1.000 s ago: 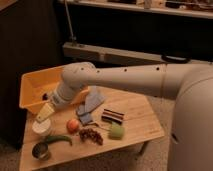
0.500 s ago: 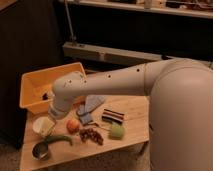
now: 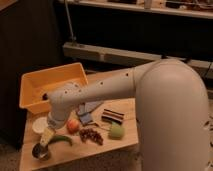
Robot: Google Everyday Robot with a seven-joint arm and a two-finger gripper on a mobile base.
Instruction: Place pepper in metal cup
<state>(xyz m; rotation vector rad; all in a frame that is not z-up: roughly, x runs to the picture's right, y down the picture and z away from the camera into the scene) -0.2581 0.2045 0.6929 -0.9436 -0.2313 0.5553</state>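
Gripper (image 3: 46, 137): pale two-finger claw at the end of the white arm (image 3: 95, 92), hanging low over the table's front-left corner; its fingers are spread wide with nothing between them.
Table (image 3: 117, 145): small light wooden top that carries everything below.
White cup (image 3: 38, 124): small and round, at about 11 o'clock from the claw, just beside it.
Metal cup (image 3: 40, 151): small round silver-grey cup with a dark inside, upright near the front edge at the claw's 7 o'clock, very close under it.
Yellow bin (image 3: 35, 82): rectangular plastic tub at the table's back left, at 12 o'clock from the claw.
Pepper (image 3: 60, 140): long slim green chili lying flat on the wood at 2 o'clock from the metal cup, outside it and just beside the claw.
Red-orange fruit (image 3: 73, 125): round, at 1 o'clock from the pepper.
Blue cloth (image 3: 88, 113): crumpled, partly under the arm.
Brown cluster (image 3: 91, 135): dark lumpy pile at 4 o'clock from the red-orange fruit.
Dark bar (image 3: 112, 116): striped flat packet at the cloth's 3 o'clock.
Pale-green fruit (image 3: 116, 131): round, at 6 o'clock from the bar.
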